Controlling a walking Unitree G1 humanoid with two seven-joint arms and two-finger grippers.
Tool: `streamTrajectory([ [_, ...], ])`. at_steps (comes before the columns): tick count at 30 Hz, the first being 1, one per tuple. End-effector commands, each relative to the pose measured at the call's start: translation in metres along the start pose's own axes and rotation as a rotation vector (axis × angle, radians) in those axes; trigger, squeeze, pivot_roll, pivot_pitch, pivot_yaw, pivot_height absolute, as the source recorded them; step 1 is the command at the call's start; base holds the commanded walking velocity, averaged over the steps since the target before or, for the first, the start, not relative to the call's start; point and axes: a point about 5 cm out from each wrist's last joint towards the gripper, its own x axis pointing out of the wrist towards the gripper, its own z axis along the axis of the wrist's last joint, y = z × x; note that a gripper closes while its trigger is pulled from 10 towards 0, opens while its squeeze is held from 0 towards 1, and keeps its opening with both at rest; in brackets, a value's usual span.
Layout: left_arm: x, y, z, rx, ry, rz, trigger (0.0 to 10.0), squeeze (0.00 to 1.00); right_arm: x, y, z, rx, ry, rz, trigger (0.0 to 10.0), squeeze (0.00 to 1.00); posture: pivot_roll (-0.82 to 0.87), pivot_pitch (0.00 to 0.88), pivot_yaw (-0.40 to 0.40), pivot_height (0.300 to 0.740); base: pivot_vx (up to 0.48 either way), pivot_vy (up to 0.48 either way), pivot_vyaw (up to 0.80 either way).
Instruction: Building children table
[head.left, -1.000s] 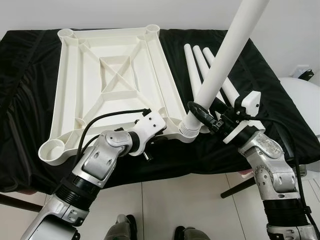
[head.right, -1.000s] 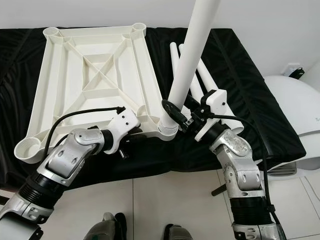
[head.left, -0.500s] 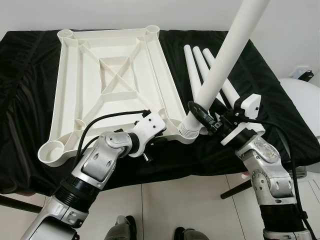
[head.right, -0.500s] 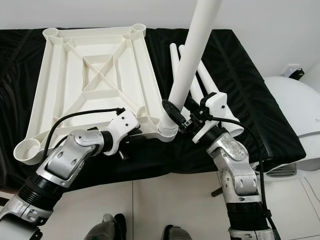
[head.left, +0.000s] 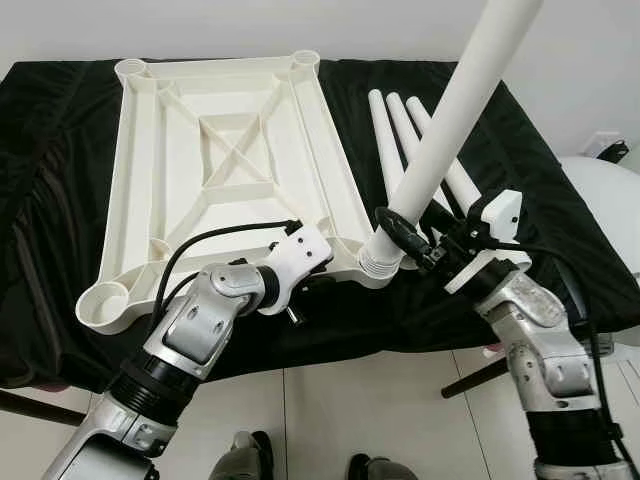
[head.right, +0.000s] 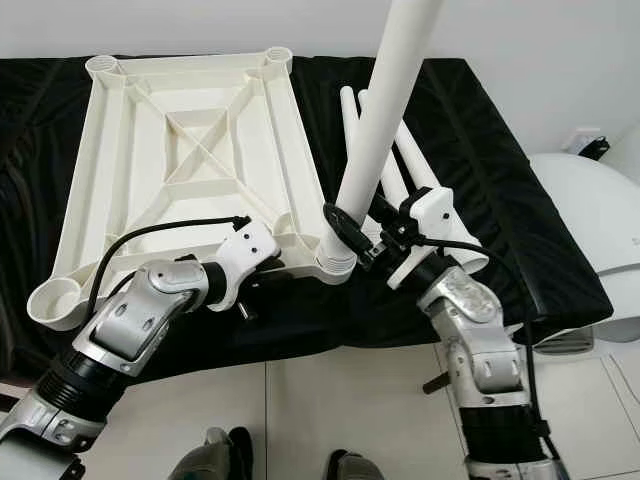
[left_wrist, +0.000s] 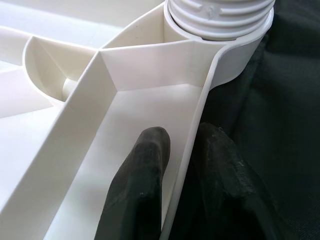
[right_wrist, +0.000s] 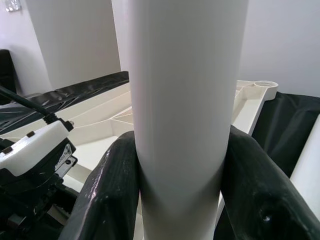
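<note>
At tabletop (head.left: 225, 150) corner, upright leg (head.left: 450, 130) in right hand (head.left: 400, 232).

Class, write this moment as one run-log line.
left gripper: shut on tabletop rim | right gripper: shut on leg | leg in corner socket, threads showing

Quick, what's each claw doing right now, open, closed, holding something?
Left claw: closed, pinching the near rim of the upturned tabletop.
Right claw: closed around the upright table leg, whose threaded end sits in the tabletop's corner socket.
</note>
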Motion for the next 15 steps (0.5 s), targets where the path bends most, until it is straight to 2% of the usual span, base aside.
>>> streamTrajectory([
  [1,-0.0005,0.0009,-0.0007,0.013,0.011,0.031,10.0,0.00,-0.0048,0.0079,-0.0308,0.079,0.141,0.041,10.0,0.00,-0.04,0.198,-0.005,0.740,0.000,0.000,0.00],
  [5,-0.0008,0.0010,-0.0002,0.012,0.009,0.034,10.0,0.00,-0.0038,0.0089,-0.0320,0.052,0.138,0.035,10.0,0.00,-0.03,0.198,-0.009,0.740,0.000,0.000,0.00],
  [11,-0.0013,0.0003,-0.0003,0.010,0.009,0.035,10.0,0.00,-0.0048,0.0168,-0.0357,0.061,0.144,0.050,10.0,0.00,-0.04,0.197,-0.008,0.740,0.000,0.000,0.00],
  [15,-0.0009,-0.0002,0.0000,0.010,0.008,0.033,10.0,0.00,-0.0058,0.0157,-0.0370,0.065,0.145,0.047,10.0,0.00,-0.04,0.196,-0.006,0.740,0.000,0.000,0.00],
])
